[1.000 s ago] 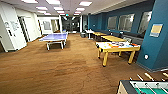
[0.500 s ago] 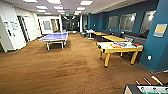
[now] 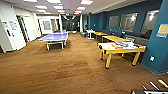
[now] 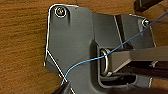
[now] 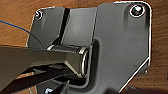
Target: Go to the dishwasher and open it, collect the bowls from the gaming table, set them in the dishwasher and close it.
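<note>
The gaming table [image 3: 121,50], yellow-rimmed with a white top, stands to the right in the head view, beside a teal wall. Colourful things [image 3: 125,45] lie on its top, too blurred to tell bowls from boxes. The dishwasher is out of view. Both wrist views look down past my own dark plates at brown wood-patterned floor [image 4: 22,50], with a thin blue cable crossing the left one.
A blue ping-pong table [image 3: 53,37] stands left of centre. Plain yellow tables [image 3: 116,38] line the right wall further back. A foosball table corner [image 3: 150,91] with rods sits at the lower right. White walls and doors [image 3: 10,35] run along the left. Broad brown floor [image 3: 62,70] lies ahead.
The whole head view has shifted as I move. The foosball table corner has slid further out at the lower right. The gaming table keeps nearly the same place.
</note>
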You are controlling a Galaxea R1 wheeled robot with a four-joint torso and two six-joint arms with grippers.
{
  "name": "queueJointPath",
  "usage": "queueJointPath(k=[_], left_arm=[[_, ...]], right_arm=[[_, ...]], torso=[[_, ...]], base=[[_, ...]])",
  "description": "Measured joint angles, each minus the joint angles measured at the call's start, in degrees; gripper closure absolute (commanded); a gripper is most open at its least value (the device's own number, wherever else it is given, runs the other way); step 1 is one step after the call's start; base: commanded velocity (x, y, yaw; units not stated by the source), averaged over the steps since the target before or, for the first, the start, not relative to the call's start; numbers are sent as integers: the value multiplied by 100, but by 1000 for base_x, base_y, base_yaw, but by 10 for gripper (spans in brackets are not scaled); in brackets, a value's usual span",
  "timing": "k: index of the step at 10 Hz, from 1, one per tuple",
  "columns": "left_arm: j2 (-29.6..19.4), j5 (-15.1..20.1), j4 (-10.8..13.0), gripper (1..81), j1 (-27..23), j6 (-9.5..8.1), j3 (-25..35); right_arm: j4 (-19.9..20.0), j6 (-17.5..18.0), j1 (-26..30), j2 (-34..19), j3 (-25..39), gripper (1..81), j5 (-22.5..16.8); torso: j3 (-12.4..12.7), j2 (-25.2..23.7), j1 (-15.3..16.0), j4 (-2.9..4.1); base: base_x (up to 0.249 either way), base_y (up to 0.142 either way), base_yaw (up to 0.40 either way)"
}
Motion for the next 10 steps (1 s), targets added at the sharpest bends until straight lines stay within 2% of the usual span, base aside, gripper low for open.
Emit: queueJointPath(k=[10], left_arm=[[59, 2, 0, 10, 5, 0, -15]], right_arm=[[-2, 22, 33, -51, -26, 10, 5]], torso=[[0, 2, 0, 0]], base=[[147, 0, 0]])
